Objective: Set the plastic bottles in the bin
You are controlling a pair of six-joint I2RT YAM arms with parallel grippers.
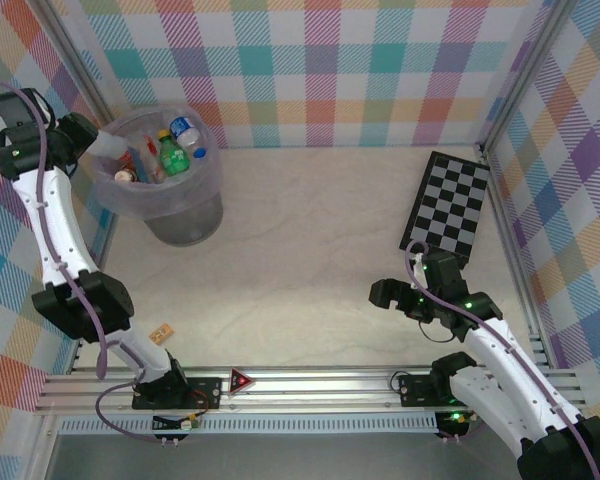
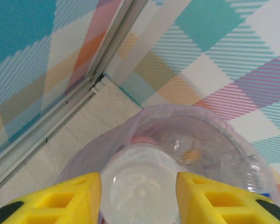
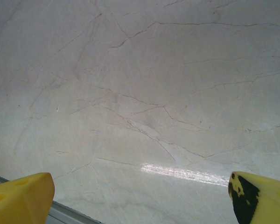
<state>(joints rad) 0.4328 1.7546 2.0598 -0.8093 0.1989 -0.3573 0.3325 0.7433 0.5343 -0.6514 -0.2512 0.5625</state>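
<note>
Presently, listed by size.

1. table [image 1: 310,240]: pale, veined surface. It carries the bin at far left, a checkerboard [image 1: 450,205] at far right, and a tan block [image 1: 162,334] near the left arm's base.
2. bin [image 1: 185,220]: round, translucent, bag-lined, upright. It holds several plastic bottles [image 1: 155,158], among them a green bottle [image 1: 172,155] and a blue-capped bottle [image 1: 187,132].
3. Progress, as judged: every bottle seen is in the bin or over it, so the task looks nearly done. What is left is to drop the one bottle in hand.
4. left gripper [image 1: 102,148]: at the bin's left rim. The wrist view shows its yellow fingers [image 2: 60,200] pressed against either side of a clear bottle [image 2: 140,186], which is held over the bin's mouth above the bottles inside.
5. right gripper [image 1: 385,293]: low over bare table, well apart from the bin. Its fingers [image 3: 21,196] are spread wide and hold nothing.
</note>
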